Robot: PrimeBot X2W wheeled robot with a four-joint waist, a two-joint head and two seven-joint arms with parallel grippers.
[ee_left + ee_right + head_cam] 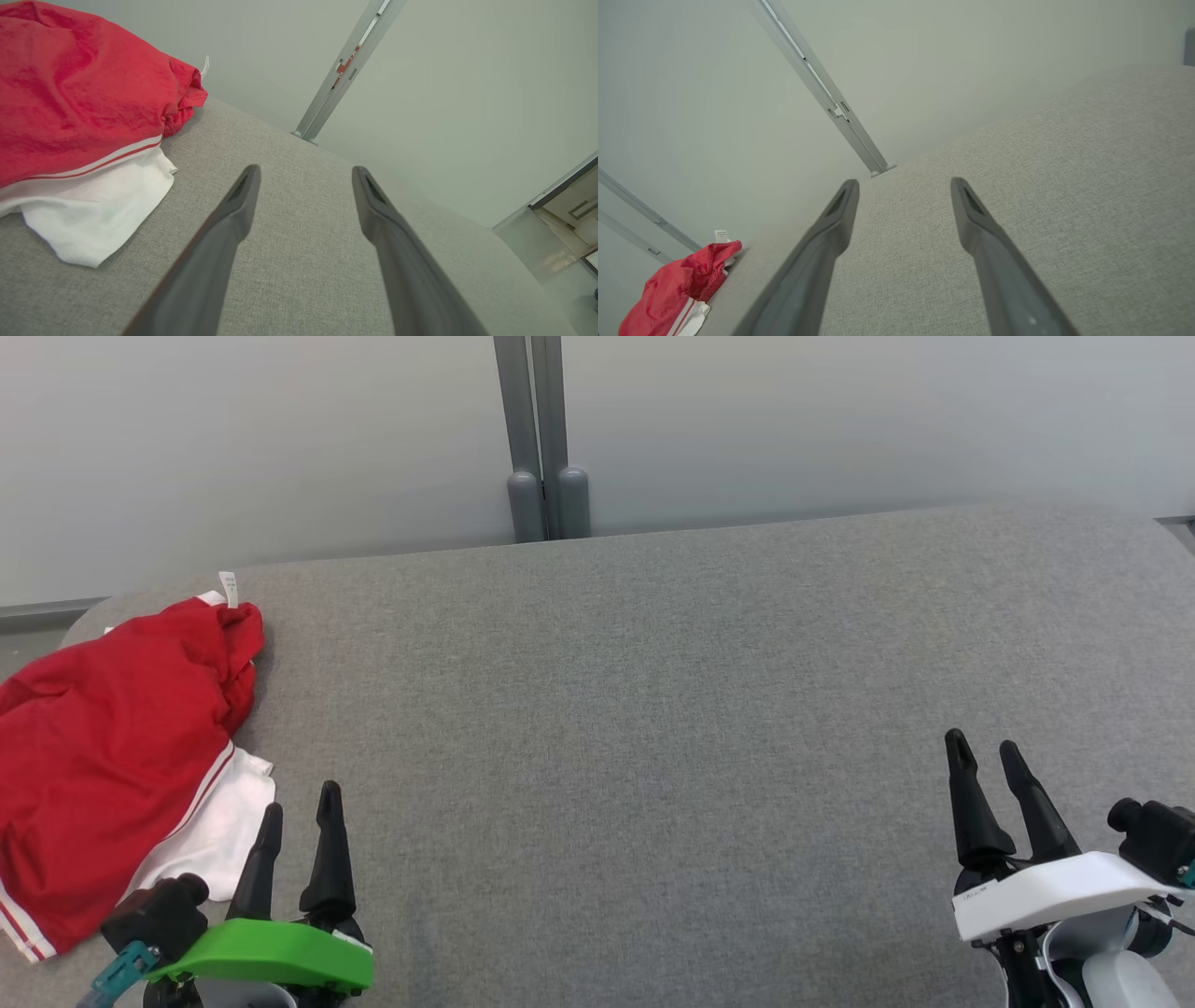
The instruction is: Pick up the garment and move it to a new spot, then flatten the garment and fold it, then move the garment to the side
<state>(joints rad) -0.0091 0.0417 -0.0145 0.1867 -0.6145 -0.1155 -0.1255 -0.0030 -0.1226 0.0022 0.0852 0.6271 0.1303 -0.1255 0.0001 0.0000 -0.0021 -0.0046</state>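
Note:
A crumpled red garment (103, 747) with white trim and a white lining lies at the left edge of the grey fabric table (653, 709). It fills the upper left of the left wrist view as the garment (79, 98), and sits small at the lower left of the right wrist view as the garment (677, 289). My left gripper (299, 817) stands open just right of the white part, holding nothing; its fingers (233, 219) are spread over bare cloth. Far to the right my right gripper (985, 751) is open and empty too.
A grey post (541, 439) stands behind the table's far edge against a pale wall. The table's rounded far corners show at left and right. Grey table surface stretches between the two grippers.

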